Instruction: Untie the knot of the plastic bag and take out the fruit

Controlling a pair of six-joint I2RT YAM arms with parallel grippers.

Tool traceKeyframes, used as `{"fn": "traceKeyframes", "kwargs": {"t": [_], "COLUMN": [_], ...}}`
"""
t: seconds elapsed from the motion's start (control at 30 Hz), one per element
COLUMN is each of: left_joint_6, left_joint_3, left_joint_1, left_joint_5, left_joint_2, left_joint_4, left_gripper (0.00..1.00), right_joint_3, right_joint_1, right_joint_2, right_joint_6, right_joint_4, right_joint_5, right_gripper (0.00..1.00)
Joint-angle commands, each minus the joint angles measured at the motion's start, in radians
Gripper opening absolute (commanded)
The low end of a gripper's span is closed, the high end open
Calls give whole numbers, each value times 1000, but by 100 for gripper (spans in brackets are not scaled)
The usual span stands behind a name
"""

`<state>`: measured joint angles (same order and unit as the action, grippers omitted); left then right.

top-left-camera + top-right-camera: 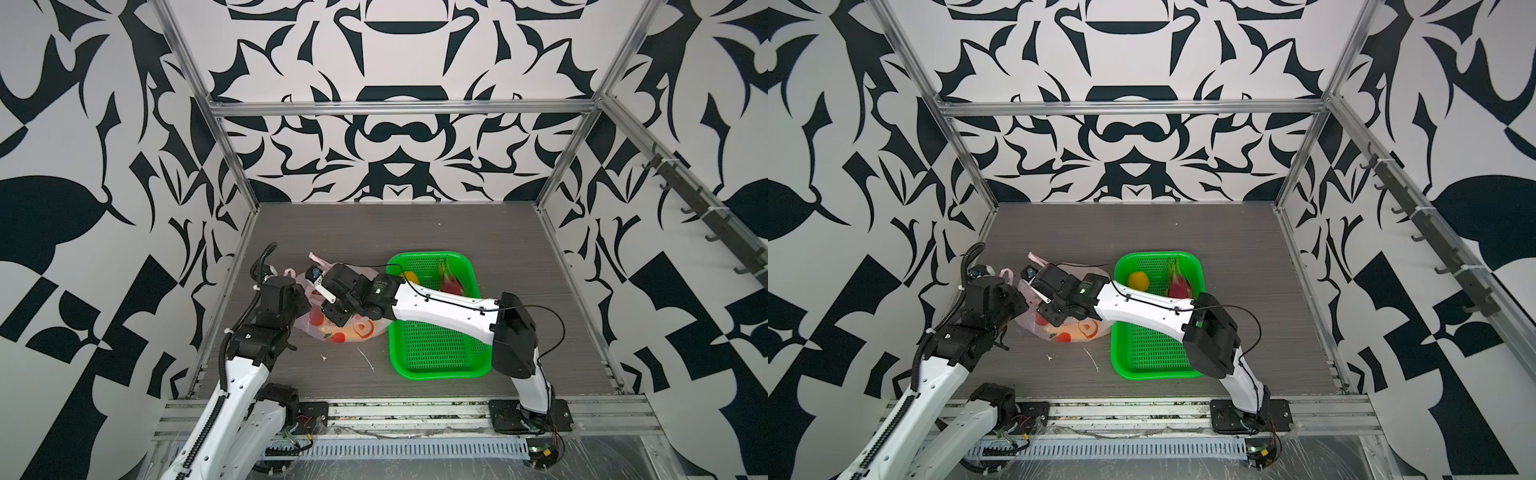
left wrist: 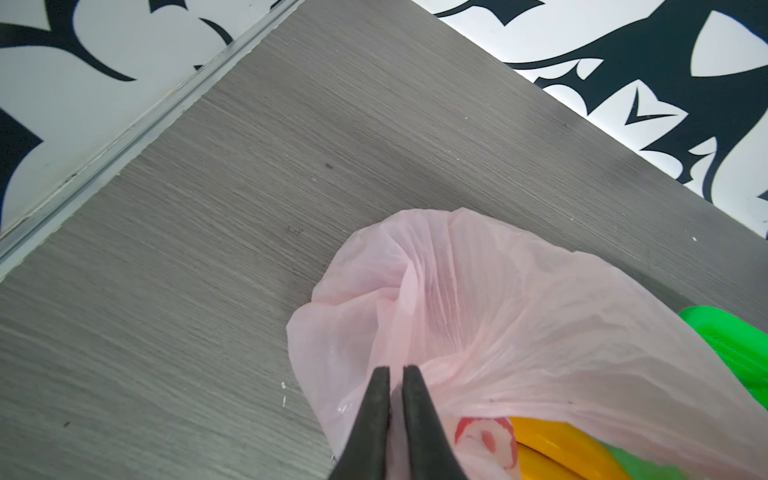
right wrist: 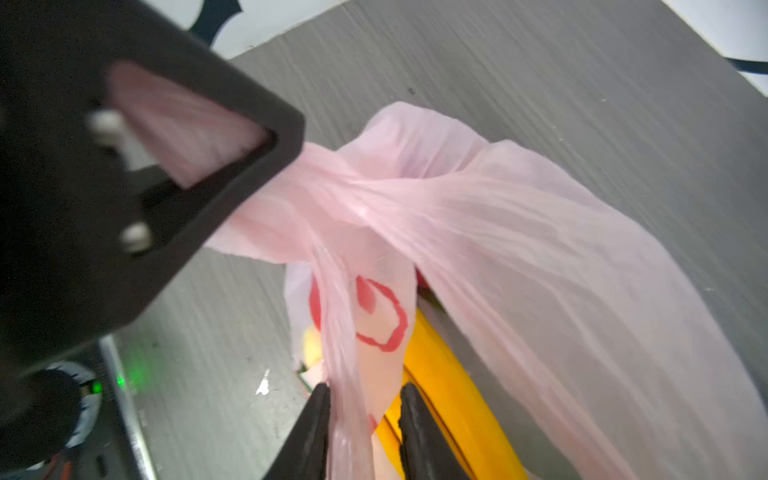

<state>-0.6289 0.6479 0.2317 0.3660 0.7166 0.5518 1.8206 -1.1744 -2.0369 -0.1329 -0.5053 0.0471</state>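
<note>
Your left gripper (image 2: pixel 395 374) is closed and pinches the thin film of the bag (image 2: pixel 519 311). Your right gripper (image 3: pixel 365 388) has its jaws apart around a strip of the bag, without pinching it. Inside the bag lie bananas (image 3: pixel 440 374). The bag rests on the table (image 2: pixel 249 208), just beside the basket (image 1: pixel 436 365).

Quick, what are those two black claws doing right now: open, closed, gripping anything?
Left gripper: shut, pinching the thin pale-pink plastic bag.
Right gripper: open, jaws apart around a strip of that bag, not clamped yet.
</note>
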Motion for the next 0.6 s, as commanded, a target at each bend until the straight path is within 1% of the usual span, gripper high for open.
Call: {"fn": "traceKeyframes", "kwargs": {"t": [0.0, 0.2, 0.57], "left_joint_6": [-17, -20, -20], "left_joint_3": [-22, -31, -15], "left_joint_1": [-14, -19, -23], "left_joint_5": [16, 18, 46], "left_joint_2": [-9, -17, -80], "left_joint_4": [17, 24, 115], "left_gripper": [12, 12, 12], "right_joint_3": [-33, -98, -223], "right_joint_1": [-23, -34, -41], "right_joint_2": [67, 57, 48], "right_joint_6": [-47, -82, -157], "right_joint_4": [15, 32, 130], "right_joint_5": [-78, -176, -240], "right_gripper": [30, 28, 26]}}
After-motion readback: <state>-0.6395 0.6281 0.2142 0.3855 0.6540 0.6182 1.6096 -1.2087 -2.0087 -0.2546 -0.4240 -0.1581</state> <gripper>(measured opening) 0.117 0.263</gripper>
